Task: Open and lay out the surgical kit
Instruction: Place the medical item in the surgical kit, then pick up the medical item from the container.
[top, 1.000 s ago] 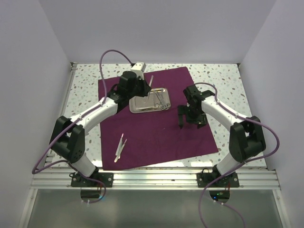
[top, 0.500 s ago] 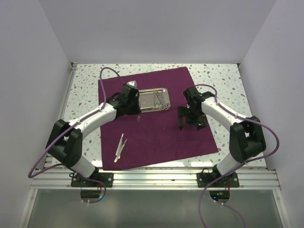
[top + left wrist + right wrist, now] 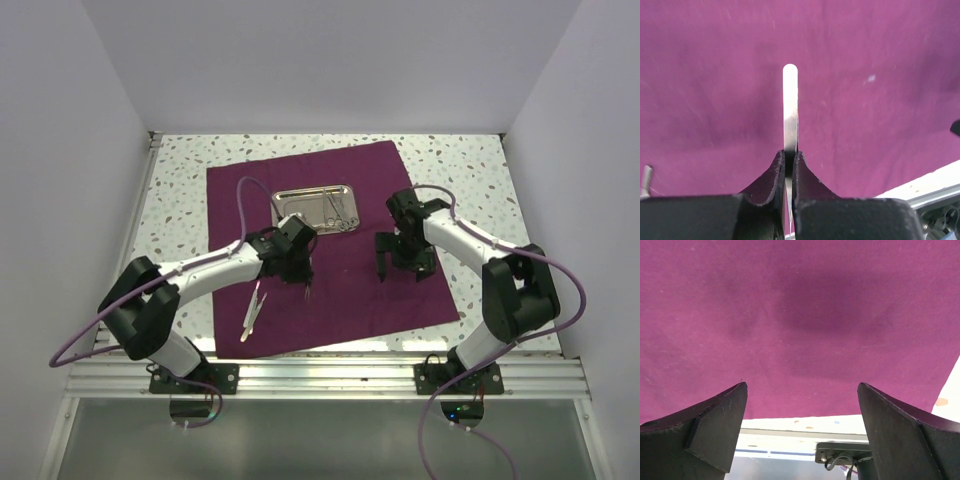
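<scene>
One thin flat steel instrument [image 3: 790,105] is pinched tight in L gripper [image 3: 788,159], frame centre, over the plum cloth [image 3: 350,290]. R gripper [image 3: 801,386] gapes wide, empty, right of centre. Tray [image 3: 300,203] w/ scissors [image 3: 340,212] upper centre; more silver pieces [image 3: 254,308] lower left. Instrument prob. light, stiff, slick: pinch flat faces nr mid-length.

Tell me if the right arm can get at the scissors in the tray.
Probably yes: the right gripper hangs open and empty beside the tray, with only bare cloth between them.
</scene>
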Robot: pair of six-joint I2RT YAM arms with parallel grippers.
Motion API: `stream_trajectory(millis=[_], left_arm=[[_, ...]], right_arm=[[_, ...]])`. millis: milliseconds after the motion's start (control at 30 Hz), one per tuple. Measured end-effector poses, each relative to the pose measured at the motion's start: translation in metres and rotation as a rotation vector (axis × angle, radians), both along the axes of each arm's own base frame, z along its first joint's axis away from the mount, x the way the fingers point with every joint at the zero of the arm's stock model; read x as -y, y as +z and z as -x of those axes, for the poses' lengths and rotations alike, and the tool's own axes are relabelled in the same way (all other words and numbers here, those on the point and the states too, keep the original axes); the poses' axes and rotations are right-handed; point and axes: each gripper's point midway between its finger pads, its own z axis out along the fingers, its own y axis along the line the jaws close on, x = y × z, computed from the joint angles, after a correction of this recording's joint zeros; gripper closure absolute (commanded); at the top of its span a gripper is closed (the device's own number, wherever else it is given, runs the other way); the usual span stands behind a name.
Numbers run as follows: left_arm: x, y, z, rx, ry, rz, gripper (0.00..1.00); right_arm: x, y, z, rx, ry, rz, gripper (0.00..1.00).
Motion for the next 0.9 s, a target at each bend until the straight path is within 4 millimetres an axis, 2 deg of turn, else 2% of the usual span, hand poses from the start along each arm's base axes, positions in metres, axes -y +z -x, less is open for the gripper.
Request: stream_trajectory(millis=[100, 167, 267, 300, 367, 467, 567, 633, 733, 800, 900], left_arm=[[0.007, -0.005, 0.015, -0.025, -0.009, 0.009, 1.00], [0.013, -0.005, 0.023, -0.038, -0.028, 0.016, 0.89], [0.022, -0.006, 0.033, -0.054, -0.057, 0.023, 0.65], [0.022, -0.007, 0.036, -0.061, -0.065, 0.016, 0.59], [0.023, -0.006, 0.037, -0.071, -0.072, 0.004, 0.50], [0.030, 0.009, 0.029, -0.062, -0.092, -0.012, 0.49], [0.047, 0.040, 0.008, -0.008, -0.132, -0.010, 0.52], [0.062, 0.065, -0.014, 0.063, -0.164, -0.004, 0.56], [0.074, 0.093, -0.046, 0.169, -0.209, -0.010, 0.57], [0.075, 0.101, -0.072, 0.223, -0.228, -0.027, 0.57], [0.066, 0.094, -0.115, 0.261, -0.223, -0.085, 0.58]], right_arm=[[0.002, -0.005, 0.004, -0.012, 0.001, 0.005, 0.04], [0.003, -0.008, 0.007, -0.020, 0.001, 0.009, 0.04], [0.004, -0.010, 0.010, -0.029, 0.001, 0.012, 0.04], [0.004, -0.011, 0.010, -0.030, 0.001, 0.014, 0.04], [0.004, -0.014, 0.009, -0.036, 0.001, 0.018, 0.04], [0.005, -0.017, 0.009, -0.050, 0.001, 0.025, 0.04], [0.002, -0.014, 0.003, -0.044, 0.001, 0.024, 0.04], [-0.001, -0.008, -0.005, -0.022, 0.000, 0.018, 0.04], [-0.004, 0.002, -0.018, 0.020, -0.002, 0.013, 0.04], [-0.005, 0.007, -0.024, 0.038, -0.004, 0.016, 0.04], [-0.005, 0.011, -0.027, 0.046, -0.006, 0.016, 0.04]])
